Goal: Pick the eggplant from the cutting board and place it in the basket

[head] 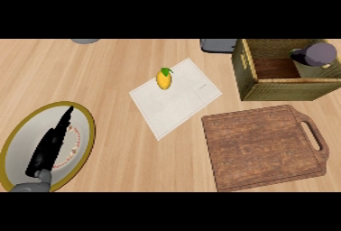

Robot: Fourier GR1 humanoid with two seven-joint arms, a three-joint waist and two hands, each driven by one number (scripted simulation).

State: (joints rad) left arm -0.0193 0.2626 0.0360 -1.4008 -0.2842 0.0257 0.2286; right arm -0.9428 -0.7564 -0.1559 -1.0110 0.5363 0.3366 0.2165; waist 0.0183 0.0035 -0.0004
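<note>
Resting hand: the left hand [48,144] lies over the plate [83,118] at lower left, fingers straight, holding nothing.
Right hand: out of view; I cannot tell whether its fingers are curled.
Eggplant: visible in the basket at upper right.
Cutting board: the brown board [263,146] lies bare on the counter [106,67], handle to the right.
Mat: a white mat [177,106] carries a yellow mango [163,78].
</note>
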